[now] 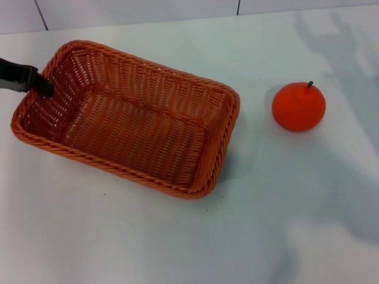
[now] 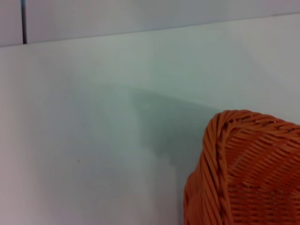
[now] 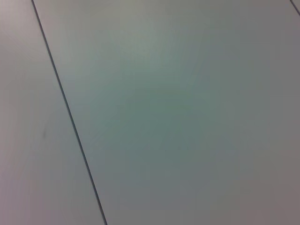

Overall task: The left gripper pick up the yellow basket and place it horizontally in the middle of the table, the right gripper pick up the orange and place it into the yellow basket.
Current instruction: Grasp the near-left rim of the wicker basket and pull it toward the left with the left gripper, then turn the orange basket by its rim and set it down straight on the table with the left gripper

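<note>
Head view: yellow basket (image 1: 127,118) sits on the white worktop (image 1: 177,236), left of centre, long axis skewed diagonally, opening up, nothing inside. Left claw (image 1: 41,86) reaches in low from the left edge, nearly level, its black tip at the braided rim of the basket's left short end; it pinches the rim. Left wrist view shows only a basket corner (image 2: 243,173) and worktop. Orange (image 1: 298,106) rests stem-up on the worktop, right of the basket, apart from it. Right claw not in view.
</note>
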